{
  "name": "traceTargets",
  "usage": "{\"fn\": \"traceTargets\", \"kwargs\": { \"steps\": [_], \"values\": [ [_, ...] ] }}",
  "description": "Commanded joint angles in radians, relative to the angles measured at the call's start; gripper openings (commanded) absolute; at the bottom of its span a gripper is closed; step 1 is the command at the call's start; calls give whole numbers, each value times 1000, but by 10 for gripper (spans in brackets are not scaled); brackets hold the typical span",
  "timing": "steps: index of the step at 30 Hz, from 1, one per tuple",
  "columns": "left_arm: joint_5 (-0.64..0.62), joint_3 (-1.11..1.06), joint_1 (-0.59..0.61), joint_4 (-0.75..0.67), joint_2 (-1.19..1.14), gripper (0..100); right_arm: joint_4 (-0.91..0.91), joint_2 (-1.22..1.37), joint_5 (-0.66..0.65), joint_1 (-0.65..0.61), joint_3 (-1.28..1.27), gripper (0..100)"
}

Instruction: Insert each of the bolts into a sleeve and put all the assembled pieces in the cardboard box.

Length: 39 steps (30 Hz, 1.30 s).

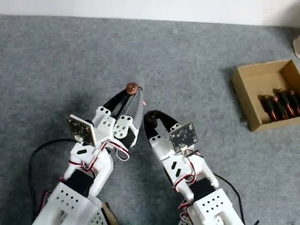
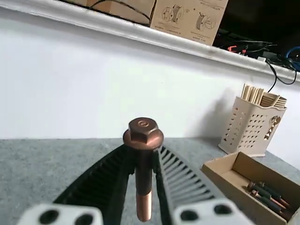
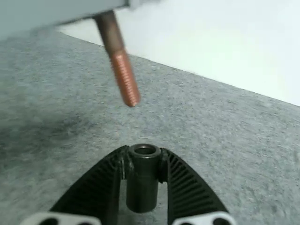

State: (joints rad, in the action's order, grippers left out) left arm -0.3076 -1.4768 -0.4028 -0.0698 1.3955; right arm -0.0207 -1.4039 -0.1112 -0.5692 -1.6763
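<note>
Left gripper (image 2: pixel 143 157) was clamped on a copper flange bolt (image 2: pixel 143 137), head up, threaded end hanging free above the grey mat (image 1: pixel 197 56). Right gripper (image 3: pixel 143 161) was closed around a dark sleeve (image 3: pixel 142 183), which stood upright with its bore facing up. The bolt tip was near the sleeve but above it, off to one side, not touching. Cardboard box (image 1: pixel 243 89) sat well apart on the right arm's side, with assembled pieces (image 1: pixel 281 104) inside. Shelf carton (image 2: pixel 190 16) carried line drawings; its print was too small to read.
</note>
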Motion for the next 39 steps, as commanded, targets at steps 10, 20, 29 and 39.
{"fn": "traceTargets", "kwargs": {
  "steps": [10, 20, 29, 39],
  "values": [
    [-46, -53, -22, -11, 27, 5, 36, -16, 8, -30, -128, 6],
    [-91, -41, -24, 23, 33, 5, 36, -16, 6, -27, -131, 6],
    [-92, 27, -107, 180, 33, 5, 36, -16, 6, -27, -134, 6],
    [-164, 30, -107, 222, 25, 5, 36, -16, 6, -27, -134, 6]
  ]
}}
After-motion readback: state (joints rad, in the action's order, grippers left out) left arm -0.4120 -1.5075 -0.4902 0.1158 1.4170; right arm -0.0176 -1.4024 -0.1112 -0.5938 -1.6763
